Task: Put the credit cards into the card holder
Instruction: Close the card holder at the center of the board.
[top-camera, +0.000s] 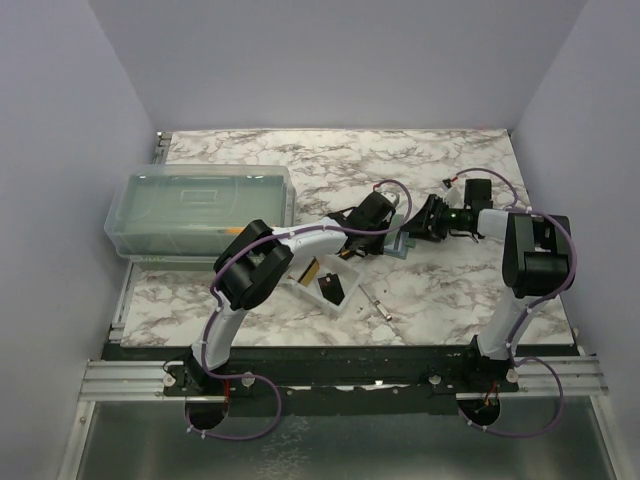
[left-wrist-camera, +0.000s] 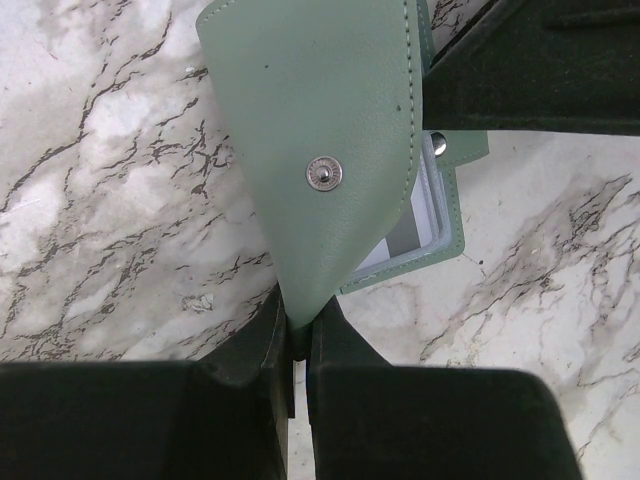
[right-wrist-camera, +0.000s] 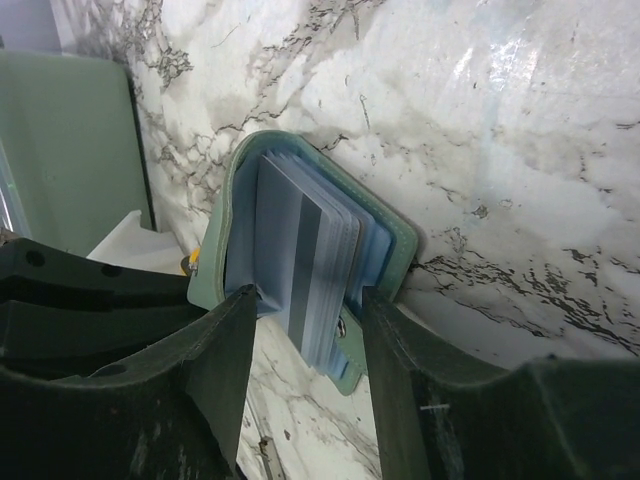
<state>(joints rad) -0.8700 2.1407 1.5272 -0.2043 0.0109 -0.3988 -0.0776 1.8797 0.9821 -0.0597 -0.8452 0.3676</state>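
Note:
The sage-green card holder (top-camera: 400, 243) lies open on the marble table between my two grippers. My left gripper (left-wrist-camera: 298, 335) is shut on the tip of its snap-button flap (left-wrist-camera: 320, 120) and holds the flap up. My right gripper (right-wrist-camera: 305, 310) is open, its fingers straddling the holder's pale blue sleeves (right-wrist-camera: 300, 250), one on each side. A gold card (top-camera: 311, 270) and a black card (top-camera: 332, 290) lie in the small clear tray (top-camera: 296, 288) below the left arm. Neither gripper holds a card.
A large translucent lidded box (top-camera: 200, 210) stands at the left rear. A small metal piece (top-camera: 378, 301) lies on the marble right of the tray. The right gripper's dark body (left-wrist-camera: 530, 60) fills the top right of the left wrist view.

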